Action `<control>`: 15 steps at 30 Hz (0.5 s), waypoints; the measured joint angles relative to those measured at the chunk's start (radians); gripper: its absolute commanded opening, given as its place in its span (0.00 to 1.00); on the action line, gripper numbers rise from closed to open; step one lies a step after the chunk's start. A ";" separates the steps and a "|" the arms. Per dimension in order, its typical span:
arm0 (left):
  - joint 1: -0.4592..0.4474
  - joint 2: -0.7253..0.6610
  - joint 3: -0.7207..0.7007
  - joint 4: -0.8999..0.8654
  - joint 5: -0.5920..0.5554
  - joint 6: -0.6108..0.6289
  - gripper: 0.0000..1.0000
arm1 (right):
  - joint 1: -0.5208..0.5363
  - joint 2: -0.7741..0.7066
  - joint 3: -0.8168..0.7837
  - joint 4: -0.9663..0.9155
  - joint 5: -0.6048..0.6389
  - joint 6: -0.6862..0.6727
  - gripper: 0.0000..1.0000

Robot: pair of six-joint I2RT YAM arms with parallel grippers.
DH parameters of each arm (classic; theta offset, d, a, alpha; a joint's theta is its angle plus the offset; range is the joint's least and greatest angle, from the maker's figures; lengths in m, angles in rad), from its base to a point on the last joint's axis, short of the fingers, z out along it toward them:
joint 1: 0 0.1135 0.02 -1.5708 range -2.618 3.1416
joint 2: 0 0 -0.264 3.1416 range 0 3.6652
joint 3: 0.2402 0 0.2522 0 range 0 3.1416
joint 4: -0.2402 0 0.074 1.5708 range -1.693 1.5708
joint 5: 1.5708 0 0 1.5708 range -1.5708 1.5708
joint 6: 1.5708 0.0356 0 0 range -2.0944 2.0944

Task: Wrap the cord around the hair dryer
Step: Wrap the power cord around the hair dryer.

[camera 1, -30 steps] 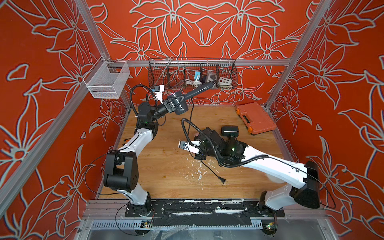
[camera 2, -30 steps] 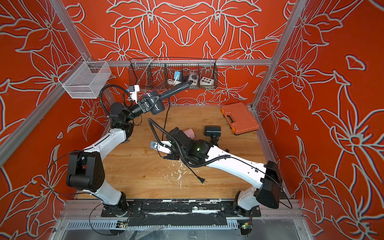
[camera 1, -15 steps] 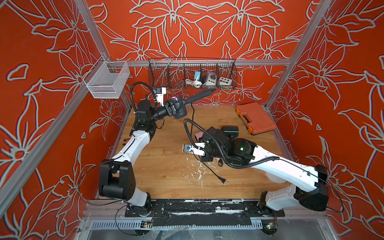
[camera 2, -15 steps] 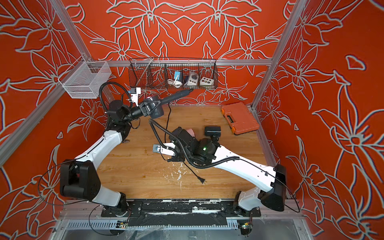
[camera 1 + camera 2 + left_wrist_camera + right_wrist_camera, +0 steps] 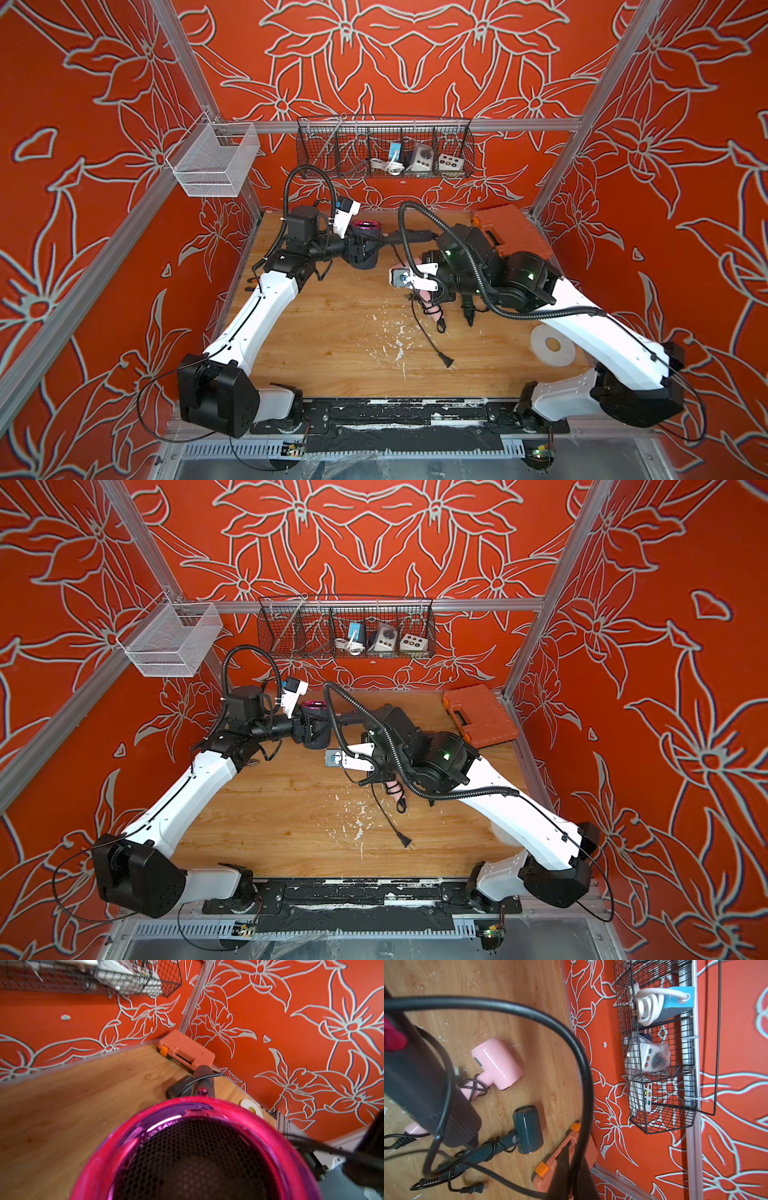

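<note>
The black hair dryer (image 5: 363,249) with a magenta ring (image 5: 133,1126) hangs above the back of the table, ring upward, and my left gripper (image 5: 353,248) is shut on its body. Its handle (image 5: 425,1093) points toward my right arm (image 5: 478,257). The thick black cord (image 5: 571,1039) loops around the handle and runs into my right gripper (image 5: 571,1178), which is shut on it. A thin cord trails down to a plug (image 5: 447,362) lying on the table. In both top views the right arm hides my right fingers.
A pink hair dryer (image 5: 496,1064) and a dark teal one (image 5: 527,1128) lie under my right arm, their cords wound on. An orange case (image 5: 511,237) sits back right and a white tape roll (image 5: 552,351) front right. Wire baskets (image 5: 386,145) hang on the back wall.
My left arm has brought the hair dryer down and forward, and its handle is now level. My right arm has shifted right with the cord. Both grips are unchanged.
</note>
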 measured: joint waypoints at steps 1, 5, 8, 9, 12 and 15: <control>-0.011 -0.004 0.006 -0.050 -0.005 0.040 0.00 | -0.012 0.000 0.014 -0.016 0.000 -0.014 0.00; -0.044 -0.013 0.019 -0.222 -0.013 0.166 0.00 | -0.076 0.000 0.057 -0.064 0.009 -0.058 0.00; -0.062 -0.018 0.027 -0.325 -0.013 0.235 0.00 | -0.128 0.004 0.103 -0.092 0.020 -0.086 0.00; -0.069 -0.019 0.035 -0.362 -0.014 0.259 0.00 | -0.144 0.006 0.124 -0.100 0.023 -0.095 0.00; -0.103 -0.019 0.071 -0.450 -0.015 0.320 0.00 | -0.181 0.023 0.186 -0.117 0.037 -0.124 0.00; -0.145 -0.019 0.104 -0.507 -0.010 0.366 0.00 | -0.218 0.050 0.239 -0.125 0.055 -0.151 0.00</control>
